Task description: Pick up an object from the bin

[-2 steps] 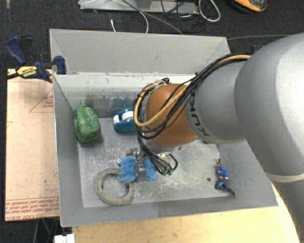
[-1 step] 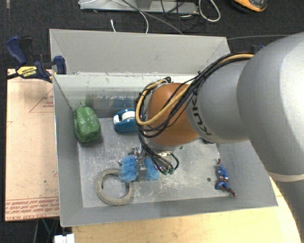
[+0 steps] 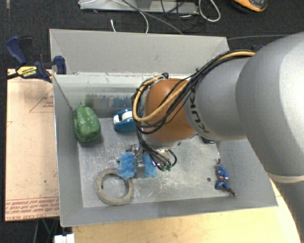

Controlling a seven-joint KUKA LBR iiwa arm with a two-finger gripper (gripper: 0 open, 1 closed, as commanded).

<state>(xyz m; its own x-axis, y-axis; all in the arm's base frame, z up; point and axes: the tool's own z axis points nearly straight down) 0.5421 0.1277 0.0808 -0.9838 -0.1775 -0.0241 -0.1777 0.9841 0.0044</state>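
The gripper [image 3: 139, 161] is down at a crumpled light-blue lump [image 3: 124, 167] beside a flat grey ring [image 3: 113, 187]; I cannot tell whether it is clamped on it.

Light even, coming from above. Bin [image 3: 142, 49] walls pale and bright. The inner back wall carries a dull reflection of the green lump [image 3: 87, 125]. Soft shadow under my arm [image 3: 253, 100] on the bin floor. Mild sheen on my orange cover [image 3: 164, 110]. Surrounding floor [image 3: 50, 6] dim.
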